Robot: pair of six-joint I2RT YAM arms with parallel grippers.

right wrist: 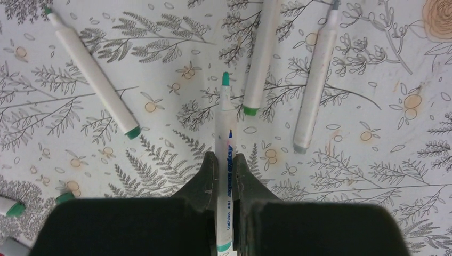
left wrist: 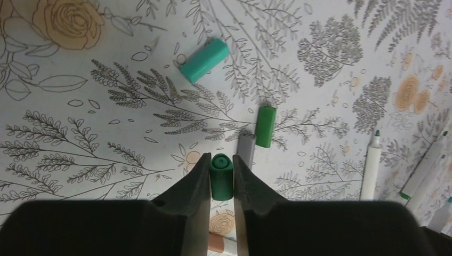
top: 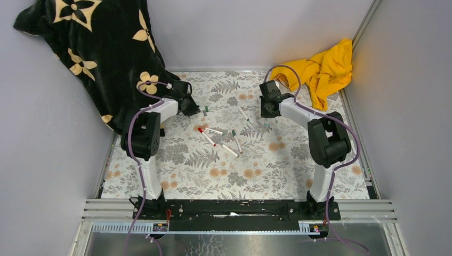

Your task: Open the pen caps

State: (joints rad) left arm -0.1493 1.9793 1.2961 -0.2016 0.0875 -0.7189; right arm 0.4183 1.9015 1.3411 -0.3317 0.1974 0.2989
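Note:
My left gripper (left wrist: pixel 220 160) is shut on a dark green pen cap (left wrist: pixel 222 181), held above the floral cloth; in the top view it (top: pixel 194 108) is at the back left. Loose caps lie below it: a teal one (left wrist: pixel 205 60), a green one (left wrist: pixel 265 126) and a grey one (left wrist: pixel 245 150). My right gripper (right wrist: pixel 226 157) is shut on a white pen (right wrist: pixel 226 133) whose bare teal tip (right wrist: pixel 225 80) points away; in the top view it (top: pixel 265 112) is at the back right. A red-capped pen (top: pixel 206 135) lies mid-table.
Several white pens lie on the floral cloth (top: pixel 213 176), among them three under my right gripper (right wrist: pixel 93 72) (right wrist: pixel 262 58) (right wrist: pixel 315 80). A black flowered blanket (top: pixel 101 48) is heaped at the back left, a yellow cloth (top: pixel 320 69) at the back right. Walls close in on both sides.

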